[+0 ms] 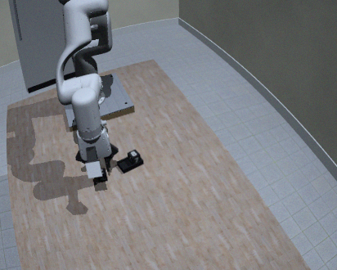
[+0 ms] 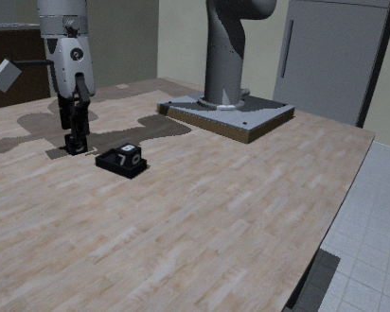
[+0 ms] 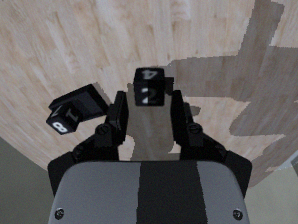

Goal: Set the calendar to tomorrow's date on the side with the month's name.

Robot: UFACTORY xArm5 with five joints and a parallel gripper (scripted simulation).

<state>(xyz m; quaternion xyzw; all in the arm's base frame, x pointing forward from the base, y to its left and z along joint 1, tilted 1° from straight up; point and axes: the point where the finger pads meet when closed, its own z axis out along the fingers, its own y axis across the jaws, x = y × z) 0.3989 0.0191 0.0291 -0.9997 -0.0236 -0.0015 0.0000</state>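
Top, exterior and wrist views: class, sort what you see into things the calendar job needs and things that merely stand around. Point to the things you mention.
Part of the job:
- black tray (image 1: 123,167) (image 2: 114,169) (image 3: 90,94)
- cube in the tray (image 1: 133,155) (image 2: 131,153) (image 3: 62,121)
- cube outside the tray (image 2: 76,145) (image 3: 149,86)
- hand (image 3: 149,101)

Just around:
- grey cabinet (image 1: 43,45) (image 2: 327,57)

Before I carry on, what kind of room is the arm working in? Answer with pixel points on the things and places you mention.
Possibly a kitchen or a lab kitchenette, though I can't be sure: a tall grey cabinet or fridge with a long vertical handle (image 1: 46,45) (image 2: 332,57), a pale tiled floor (image 1: 234,110) (image 2: 365,227), and a wood-block table top (image 1: 185,196) (image 2: 176,227) (image 3: 65,40).
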